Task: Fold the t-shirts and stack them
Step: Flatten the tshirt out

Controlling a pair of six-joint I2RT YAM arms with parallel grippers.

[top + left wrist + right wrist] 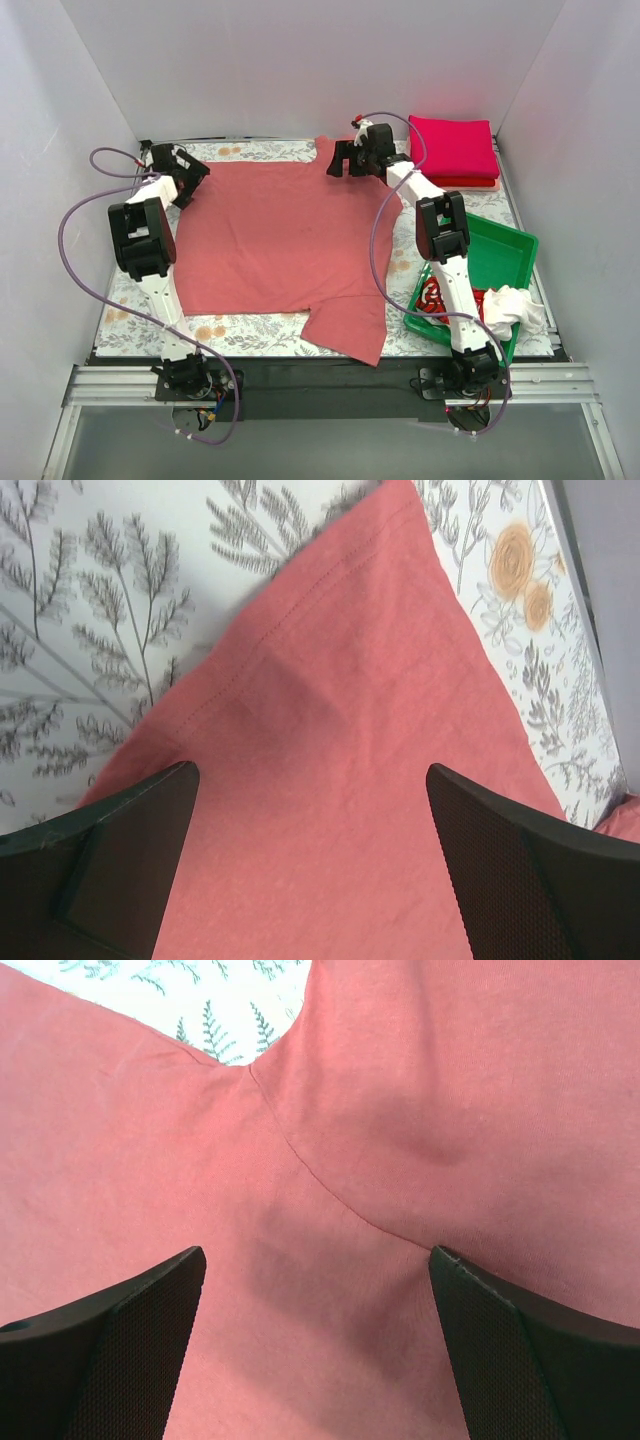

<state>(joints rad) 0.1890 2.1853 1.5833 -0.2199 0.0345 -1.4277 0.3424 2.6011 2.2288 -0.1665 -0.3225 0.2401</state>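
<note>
Salmon-red t-shirt (280, 240) lies spread flat and unfolded across the middle of the floral table covering (250, 335), with one sleeve trailing over the near edge of the table and the other reaching toward the far right. The left gripper (310, 770) hangs over the shirt's far-left corner with its fingers spread wide and nothing between them. The right gripper (318, 1252) hangs over the sleeve seam at the far-right side, fingers likewise spread and empty. Neither gripper appears to touch the cloth. Progress, as a judgement: part of the work is done. A folded magenta t-shirt (453, 145) sits on a folded red t-shirt (468, 182) in the far-right corner, forming the stack. The spread shirt has no fold in it yet and has to be folded and added there. The green tray (520, 243), at the right beside the right arm, holds a crumpled red garment with white lettering (435, 297) and a bunched white cloth (510, 305), so at least one more shirt waits.
</note>
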